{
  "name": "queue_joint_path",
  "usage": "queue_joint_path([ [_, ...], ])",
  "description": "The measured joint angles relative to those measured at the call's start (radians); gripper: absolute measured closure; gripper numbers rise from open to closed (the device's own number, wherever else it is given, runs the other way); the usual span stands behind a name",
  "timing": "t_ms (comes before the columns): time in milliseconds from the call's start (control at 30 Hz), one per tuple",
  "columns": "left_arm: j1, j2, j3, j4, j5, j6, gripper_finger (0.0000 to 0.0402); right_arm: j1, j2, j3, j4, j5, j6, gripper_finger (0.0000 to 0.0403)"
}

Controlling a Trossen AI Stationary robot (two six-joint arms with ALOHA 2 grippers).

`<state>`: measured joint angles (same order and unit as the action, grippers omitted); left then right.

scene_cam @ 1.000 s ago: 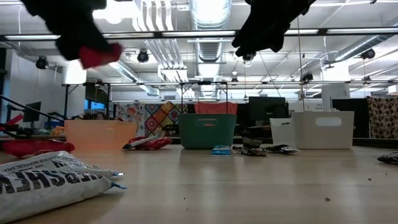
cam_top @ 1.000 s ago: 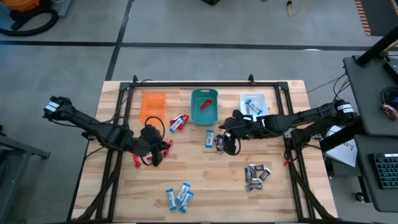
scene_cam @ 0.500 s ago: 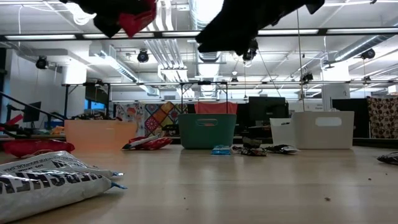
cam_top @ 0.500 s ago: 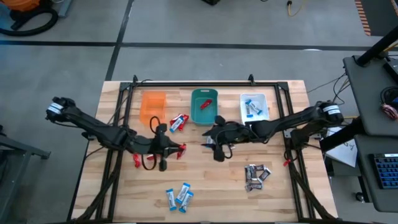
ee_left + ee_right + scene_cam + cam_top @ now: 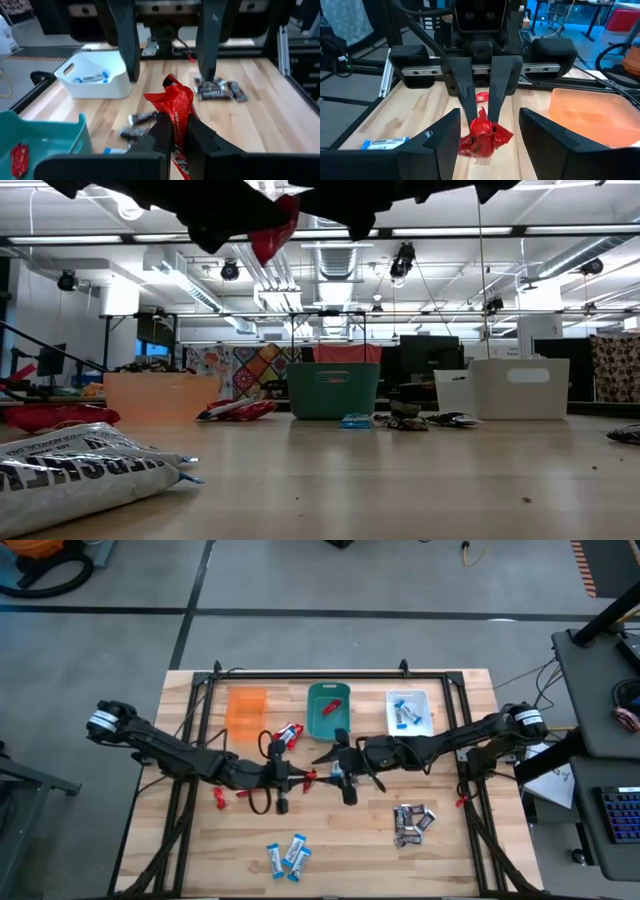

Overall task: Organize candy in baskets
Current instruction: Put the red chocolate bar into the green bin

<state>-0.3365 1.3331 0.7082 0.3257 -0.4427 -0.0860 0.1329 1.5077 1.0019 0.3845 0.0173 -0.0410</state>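
Barely begun: left tool [image 5: 303, 780] clenches a red candy [image 5: 176, 111], right tool [image 5: 330, 772] released; most candy lies on the table [image 5: 450, 860].

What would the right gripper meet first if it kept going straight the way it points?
Most likely the red candy pinched in the left gripper, which faces it head-on; the right gripper is open, its fingers either side of that line. Depth between them is unclear.

The only partly legible lettering stands upside down in dark capitals on the silver-grey candy wrapper [image 5: 85, 465] lying nearest the low camera, and it cannot be read with certainty.
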Motion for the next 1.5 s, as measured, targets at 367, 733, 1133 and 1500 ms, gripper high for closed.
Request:
queue_joint_path([
  [367, 0.004, -0.004, 0.0, 0.032, 0.0, 0.0, 0.0392, -0.002, 0.046, 0.0, 0.025, 0.005, 0.042, 0.0219],
  [733, 0.005, 0.005, 0.0, 0.029, 0.0, -0.001, 0.0392, -0.002, 0.046, 0.0, 0.021, 0.004, 0.039, 0.0358],
  [1133, 0.005, 0.001, 0.0, 0.006, -0.001, -0.047, 0.0328, -0.003, 0.046, 0.0, 0.019, 0.009, 0.05, 0.0376],
  [1500, 0.005, -0.085, 0.0, -0.231, 0.0, -0.129, 0.0265, -0.056, 0.045, 0.0, 0.011, 0.009, 0.087, 0.0376],
])
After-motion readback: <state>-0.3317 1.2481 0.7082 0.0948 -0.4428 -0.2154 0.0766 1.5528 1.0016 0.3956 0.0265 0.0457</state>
